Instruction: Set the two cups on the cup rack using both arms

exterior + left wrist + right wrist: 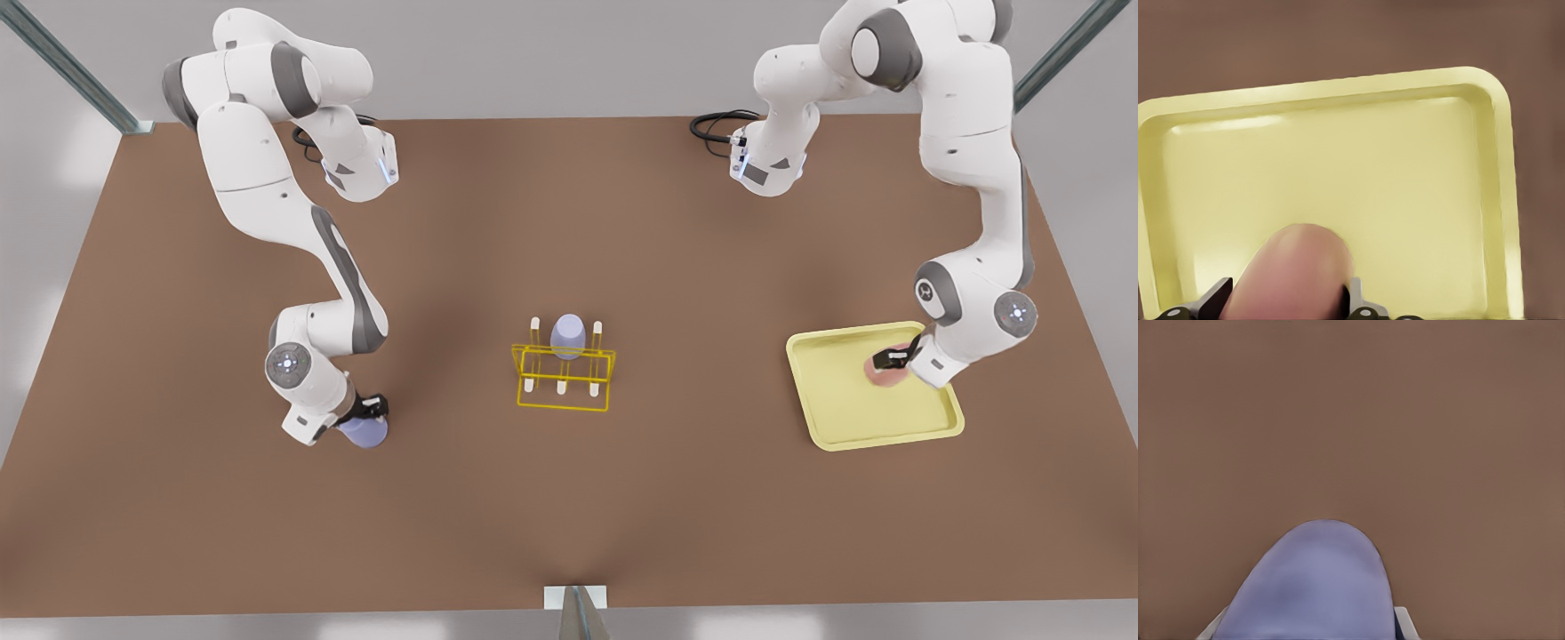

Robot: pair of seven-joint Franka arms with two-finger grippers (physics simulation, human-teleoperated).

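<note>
Soft even light, faint shadows

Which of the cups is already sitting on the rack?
The lavender cup upside down on the yellow cup rack. The other lavender cup is on the table; the pink cup is in the tray.

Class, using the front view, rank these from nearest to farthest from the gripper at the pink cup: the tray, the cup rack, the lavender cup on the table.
From the left gripper:
1. Tray, directly beneath it.
2. Cup rack, table centre.
3. Lavender cup, far left, at the right gripper.

Pink cup [1293, 273] and lavender cup [1313, 583] bases cut off
</note>
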